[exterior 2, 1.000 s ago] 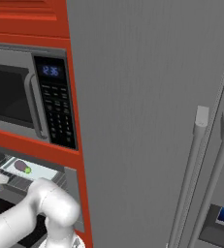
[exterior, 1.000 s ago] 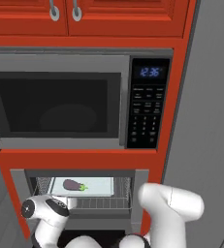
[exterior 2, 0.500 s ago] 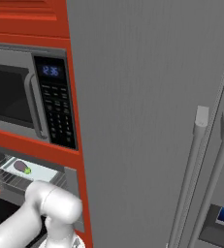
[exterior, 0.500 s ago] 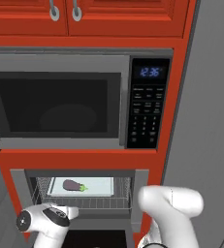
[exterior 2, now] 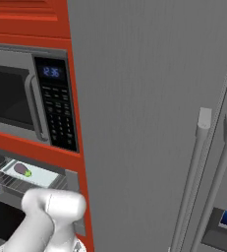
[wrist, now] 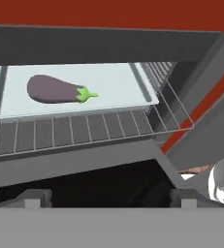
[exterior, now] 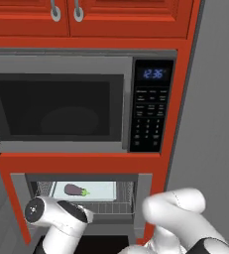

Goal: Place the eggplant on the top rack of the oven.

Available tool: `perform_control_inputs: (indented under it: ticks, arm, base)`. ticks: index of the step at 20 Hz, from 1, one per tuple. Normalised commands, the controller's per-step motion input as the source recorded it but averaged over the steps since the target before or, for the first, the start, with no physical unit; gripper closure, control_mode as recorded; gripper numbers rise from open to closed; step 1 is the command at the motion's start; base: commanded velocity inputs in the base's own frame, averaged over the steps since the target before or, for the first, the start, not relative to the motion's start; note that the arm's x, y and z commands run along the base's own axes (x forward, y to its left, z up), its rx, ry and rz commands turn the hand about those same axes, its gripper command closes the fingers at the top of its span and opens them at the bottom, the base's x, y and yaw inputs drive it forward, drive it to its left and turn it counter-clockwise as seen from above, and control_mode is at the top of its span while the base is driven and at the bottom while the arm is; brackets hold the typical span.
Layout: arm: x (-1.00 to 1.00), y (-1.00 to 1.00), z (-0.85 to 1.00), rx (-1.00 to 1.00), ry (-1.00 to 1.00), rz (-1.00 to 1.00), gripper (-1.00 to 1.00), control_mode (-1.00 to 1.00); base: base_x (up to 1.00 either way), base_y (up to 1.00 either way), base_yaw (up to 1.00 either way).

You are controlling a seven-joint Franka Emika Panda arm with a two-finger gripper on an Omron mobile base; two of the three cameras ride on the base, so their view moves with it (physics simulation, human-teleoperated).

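The eggplant [wrist: 55, 89] lies on its side on the pale tray [wrist: 114, 81], free of any grip, its green cap pointing right. The tray rests on the top rack [wrist: 84, 127], a silver wire grid inside the oven [exterior: 143, 191]. From the left base the eggplant [exterior: 76, 190] lies in the open cavity behind my white forearm; from the right base the eggplant [exterior 2: 22, 170] lies on the tray [exterior 2: 41, 177]. My gripper [wrist: 111, 198] is open and holds nothing. It sits below and in front of the rack, fingertips [wrist: 36, 197] far apart.
A black-windowed microwave [exterior: 56, 109] with a keypad [exterior: 148, 119] sits right above the oven, and red cabinet doors [exterior: 61, 17] are higher up. A tall grey fridge [exterior 2: 198, 147] with two handles stands to the right. The oven's grey frame [wrist: 108, 46] crosses over the rack.
My wrist has shifted a little in front of the oven and the hand has drawn back from the cavity. The eggplant has stayed still on the tray.
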Motion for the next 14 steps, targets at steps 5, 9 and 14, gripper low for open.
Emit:
perform_control_inputs:
  ticks: [5, 9, 14]
  arm:
    - [-0.63, -0.62, 0.85, 0.16, 0.00, -0.02, -1.00, -1.00]
    - [-0.47, -0.50, 0.85, 0.13, 0.05, -0.03, -1.00, -1.00]
    - [0.01, -0.10, 0.55, 0.03, 0.27, -0.01, -1.00, -1.00]
  base:
    - [0.00, 0.00, 0.00]
    - [0.00, 0.00, 0.00]
    - [0.00, 0.00, 0.00]
